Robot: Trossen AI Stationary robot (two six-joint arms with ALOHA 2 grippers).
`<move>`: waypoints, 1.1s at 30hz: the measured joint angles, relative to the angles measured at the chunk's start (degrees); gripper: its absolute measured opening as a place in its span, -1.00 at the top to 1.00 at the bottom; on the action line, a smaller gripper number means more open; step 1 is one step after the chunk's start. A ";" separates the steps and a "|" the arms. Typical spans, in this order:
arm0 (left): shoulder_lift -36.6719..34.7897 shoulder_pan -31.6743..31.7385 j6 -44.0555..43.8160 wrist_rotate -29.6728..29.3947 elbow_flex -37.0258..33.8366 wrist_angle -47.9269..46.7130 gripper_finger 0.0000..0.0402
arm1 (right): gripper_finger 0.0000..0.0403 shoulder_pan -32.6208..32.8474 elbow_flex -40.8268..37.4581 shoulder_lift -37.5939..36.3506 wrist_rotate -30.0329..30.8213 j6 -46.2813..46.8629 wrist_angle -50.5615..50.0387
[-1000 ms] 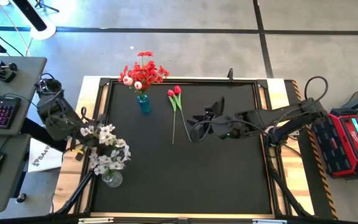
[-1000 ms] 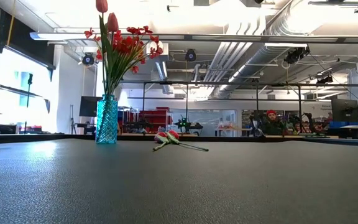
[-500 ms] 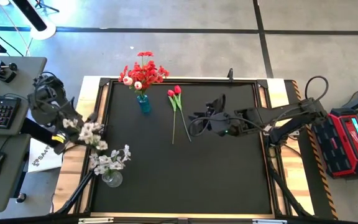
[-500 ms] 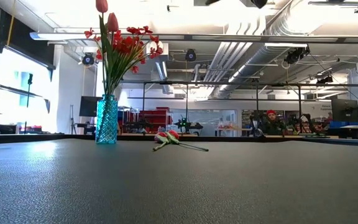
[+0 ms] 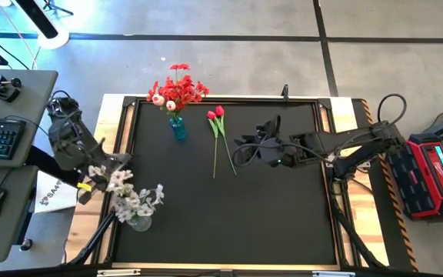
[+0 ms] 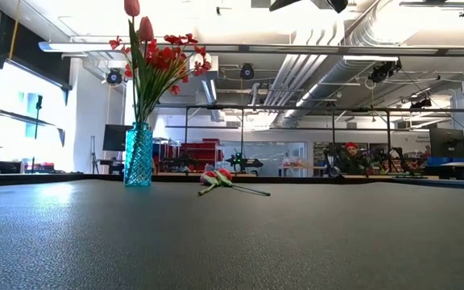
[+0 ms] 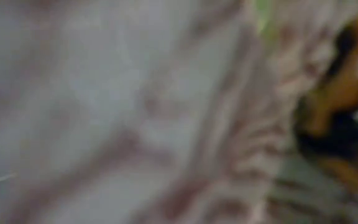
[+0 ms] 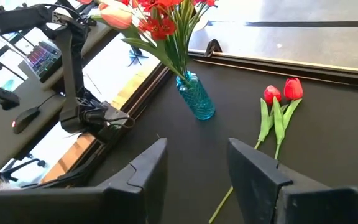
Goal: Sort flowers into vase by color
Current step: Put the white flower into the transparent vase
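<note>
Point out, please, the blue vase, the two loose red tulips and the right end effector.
blue vase (image 5: 178, 129), high view, glass body.
red tulips (image 8: 283, 91), right wrist view, the buds.
right end effector (image 8: 197, 165), right wrist view, gap between its open fingers.

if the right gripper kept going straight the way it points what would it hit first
Probably the two red tulips lying on the black mat; the right gripper, open, points just past their stems. The blue vase stands farther on, though depth is hard to judge.

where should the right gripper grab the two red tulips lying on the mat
Best on the thin green stems, about midway, coming straight down from above. The red tulips lie flat on the black mat, buds toward the back edge of the mat, stems trailing toward the open right gripper. The stems run nearly side by side, so one pinch across them probably takes both.
</note>
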 joint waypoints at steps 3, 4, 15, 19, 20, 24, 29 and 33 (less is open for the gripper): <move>-0.04 0.01 -1.13 0.32 -1.97 -0.04 1.00 | 0.26 0.00 0.02 0.00 -0.05 -0.52 -0.04; -0.02 0.00 -1.15 0.66 -2.22 -0.22 1.00 | 0.26 0.00 0.02 0.00 -0.23 -1.14 -0.01; -0.04 0.02 -7.00 0.84 -2.81 -0.62 0.74 | 0.26 0.00 0.02 0.02 -4.73 -4.51 -0.43; -0.04 0.02 -10.34 0.89 -2.81 -0.66 0.48 | 0.22 0.00 0.01 0.04 -5.87 -3.60 -0.41; -0.04 0.04 -11.01 1.22 -2.81 -0.66 0.40 | 0.20 0.00 0.02 0.04 -6.06 -3.23 -0.41; -0.04 0.04 -11.67 3.94 -2.72 -0.80 0.11 | 0.11 0.00 0.00 0.44 -6.17 -2.29 -0.41; -0.07 0.04 -11.40 7.61 -0.02 -0.86 -0.07 | 0.04 -0.05 0.02 1.85 -7.51 0.88 -0.24; -0.48 0.04 -11.67 9.57 4.04 -0.83 -0.08 | 0.03 -0.76 0.01 5.25 -10.19 4.20 -0.47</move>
